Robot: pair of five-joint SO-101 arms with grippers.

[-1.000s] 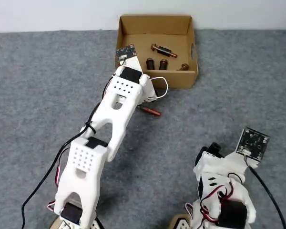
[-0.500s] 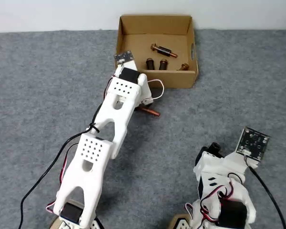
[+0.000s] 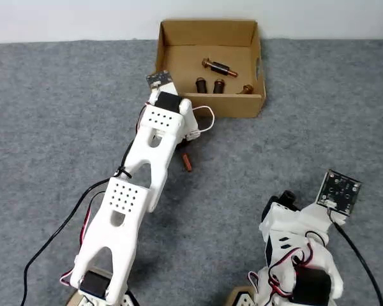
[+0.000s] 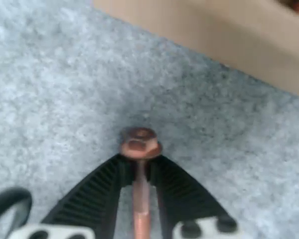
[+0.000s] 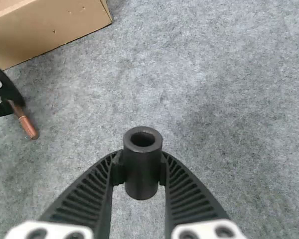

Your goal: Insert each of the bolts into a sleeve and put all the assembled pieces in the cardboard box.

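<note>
- The grey desk [image 3: 51,127] spans your high view.
- The cardboard box [image 3: 233,106] sits at top centre, with assembled pieces [image 3: 218,67] lying inside it.
- Your left hand [image 4: 139,167], just below the box's lower left corner, is clamped on a copper bolt [image 4: 140,143], whose head pokes past the fingertips.
- Your right hand [image 5: 141,168], at lower right, grips a black sleeve [image 5: 142,147], with its open bore facing the wrist camera.
</note>
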